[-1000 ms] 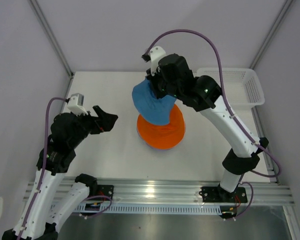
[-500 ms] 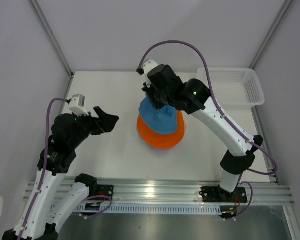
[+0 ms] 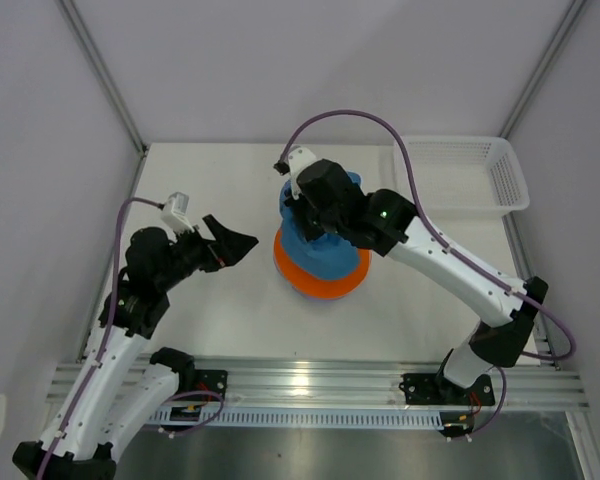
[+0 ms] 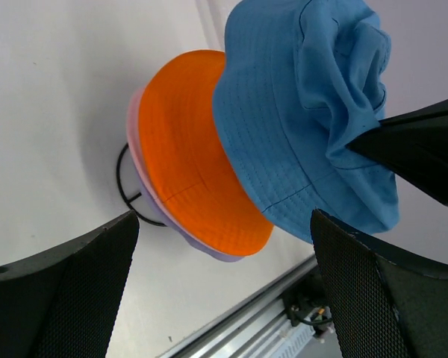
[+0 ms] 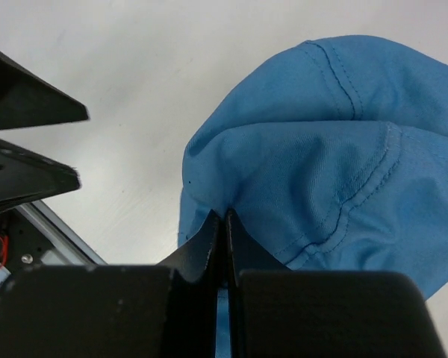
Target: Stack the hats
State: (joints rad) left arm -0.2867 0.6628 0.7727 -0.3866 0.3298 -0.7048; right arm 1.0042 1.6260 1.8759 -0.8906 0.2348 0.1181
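The blue hat (image 4: 299,127) is soft, stitched cotton, crumpled at the crown where the right gripper (image 5: 224,224) has its jaws pressed together on a fold of the cloth. It sits askew over the crown of the orange hat (image 4: 194,149), its brim drooping on one side, and leaves much of the orange brim bare. Under the orange hat only slivers of the pink hat (image 4: 134,127) and the lavender hat (image 4: 216,255) show. The stack rests on a black wire stand (image 4: 120,175) near the middle of the bench (image 3: 230,310), somewhat toward the far edge.

From above, the right arm covers the middle of the blue hat (a broad part of its brim shows). The left gripper (image 3: 237,240) hangs left of the stack, spread wide, holding nothing and apart from the hats. A white basket (image 3: 510,175) sits in the far right corner.
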